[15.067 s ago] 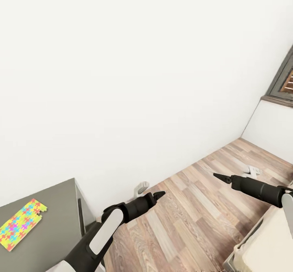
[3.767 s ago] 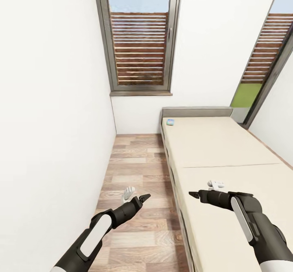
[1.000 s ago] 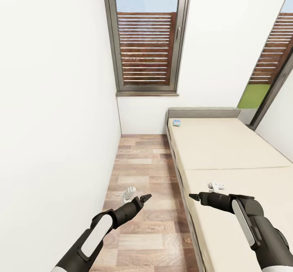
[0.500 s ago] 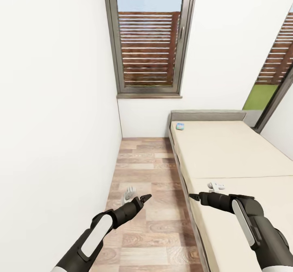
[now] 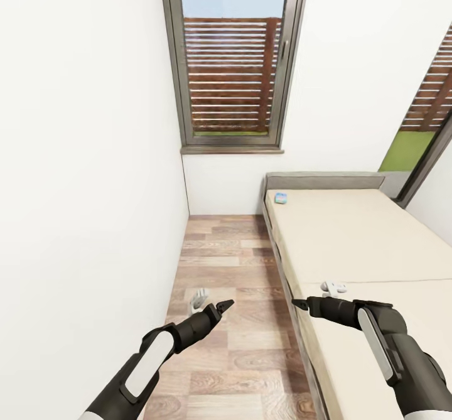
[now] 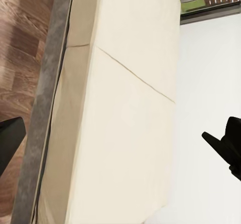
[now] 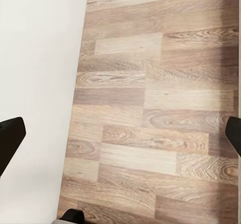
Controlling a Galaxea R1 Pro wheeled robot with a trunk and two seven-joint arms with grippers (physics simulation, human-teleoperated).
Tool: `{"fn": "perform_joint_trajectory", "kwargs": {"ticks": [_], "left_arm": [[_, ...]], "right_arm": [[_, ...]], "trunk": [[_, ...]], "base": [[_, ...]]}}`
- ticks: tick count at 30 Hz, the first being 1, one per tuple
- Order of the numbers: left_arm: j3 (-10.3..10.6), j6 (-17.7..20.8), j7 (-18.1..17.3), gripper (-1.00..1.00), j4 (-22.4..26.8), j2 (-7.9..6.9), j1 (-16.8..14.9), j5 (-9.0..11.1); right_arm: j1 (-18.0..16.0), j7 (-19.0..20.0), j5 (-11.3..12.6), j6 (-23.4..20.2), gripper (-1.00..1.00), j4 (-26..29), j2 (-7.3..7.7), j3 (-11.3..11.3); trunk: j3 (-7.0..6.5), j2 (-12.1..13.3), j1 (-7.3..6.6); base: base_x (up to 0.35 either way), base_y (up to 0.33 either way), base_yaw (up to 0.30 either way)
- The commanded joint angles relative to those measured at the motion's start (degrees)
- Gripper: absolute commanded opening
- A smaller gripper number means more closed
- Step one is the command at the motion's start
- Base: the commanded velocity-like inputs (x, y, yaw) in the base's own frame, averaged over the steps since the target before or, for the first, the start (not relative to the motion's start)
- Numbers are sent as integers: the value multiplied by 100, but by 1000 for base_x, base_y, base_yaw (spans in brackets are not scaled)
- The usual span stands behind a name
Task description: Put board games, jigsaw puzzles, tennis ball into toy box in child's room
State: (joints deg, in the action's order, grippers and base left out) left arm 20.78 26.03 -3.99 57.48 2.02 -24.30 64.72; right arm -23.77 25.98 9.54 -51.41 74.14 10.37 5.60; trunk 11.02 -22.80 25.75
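Between wall and bed: both arms out front, nothing held.
Nearest, left gripper (image 5: 221,307) hangs over the wood floor (image 5: 232,263), right gripper (image 5: 300,304) over the bed (image 5: 351,238) edge; wrist views show each pair of fingers spread wide apart, released. Farther off, a small blue board game (image 5: 280,198) lies on the beige mattress just beside the grey headboard (image 5: 323,180). Beyond, a tall dark-framed window (image 5: 232,62) in the white wall.

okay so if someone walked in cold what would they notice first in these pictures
Probably the tall dark-framed window in the far wall, with brown slats behind it. Then the long beige bed along the right, with a small blue board game near its grey headboard, beside a strip of wood-plank floor.
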Motion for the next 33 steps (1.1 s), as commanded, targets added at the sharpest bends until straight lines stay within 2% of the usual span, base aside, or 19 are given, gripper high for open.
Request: {"fn": "perform_joint_trajectory", "kwargs": {"ticks": [1,14,33], "left_arm": [[-3,23,-5,100,0,1,-4,23],[-3,18,-5,100,0,-16,-4,20],[-3,16,-5,100,0,-25,-4,22]], "right_arm": [[-5,4,24,-35,100,4,0,6],[-5,4,22,-35,100,4,4,10],[-5,4,30,-27,100,4,11,6]], "trunk": [[11,-12,4],[11,-12,4],[11,-12,4]], "base": [[34,11,0],[83,5,0],[296,1,0]]}}
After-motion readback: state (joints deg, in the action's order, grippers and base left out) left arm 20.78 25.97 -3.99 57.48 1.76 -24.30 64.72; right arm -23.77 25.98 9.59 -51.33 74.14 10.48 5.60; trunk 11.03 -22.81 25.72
